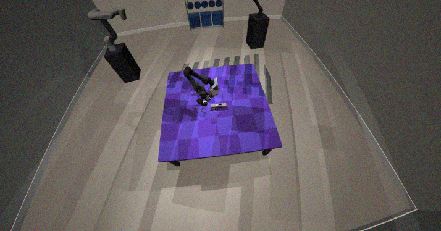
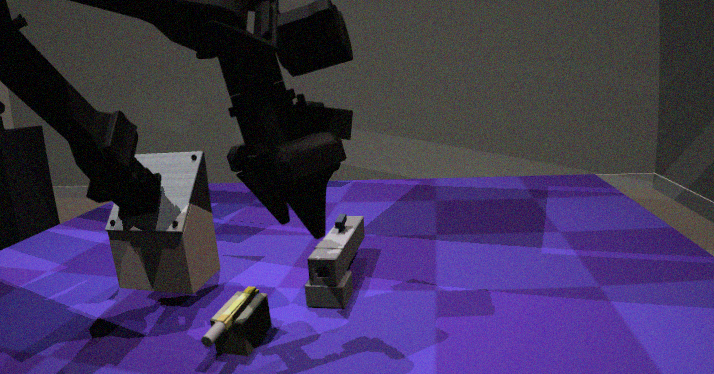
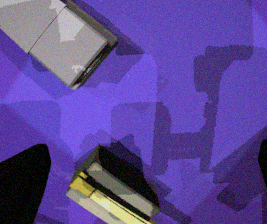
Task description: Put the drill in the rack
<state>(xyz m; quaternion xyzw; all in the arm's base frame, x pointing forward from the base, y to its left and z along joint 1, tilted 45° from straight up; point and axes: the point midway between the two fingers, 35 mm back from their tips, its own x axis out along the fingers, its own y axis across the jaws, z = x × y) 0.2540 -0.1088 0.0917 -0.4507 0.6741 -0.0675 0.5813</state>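
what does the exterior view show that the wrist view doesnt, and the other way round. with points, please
Only the exterior view: the arm's dark links (image 2: 60,87), the tilted metal plate (image 2: 175,172) on its wedge-shaped block (image 2: 202,247), and the small black key (image 2: 341,222) atop the grey housing.

Only the wrist view: no separate object, just a closer look down between the end effector's spread fingers.

Both: the end effector (image 2: 303,229) (image 3: 157,153), open; the grey housing (image 2: 325,253) (image 3: 66,45); the yellow-topped piece (image 2: 235,308) (image 3: 124,207); the purple tabletop (image 2: 490,252) (image 3: 184,25).

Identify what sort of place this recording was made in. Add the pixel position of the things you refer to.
Probably a robotics lab or workshop: two more arms on dark pedestals (image 1: 122,63) (image 1: 257,31) and a shelf unit (image 1: 187,12) stand beyond the purple table (image 1: 210,137) (image 2: 500,332).
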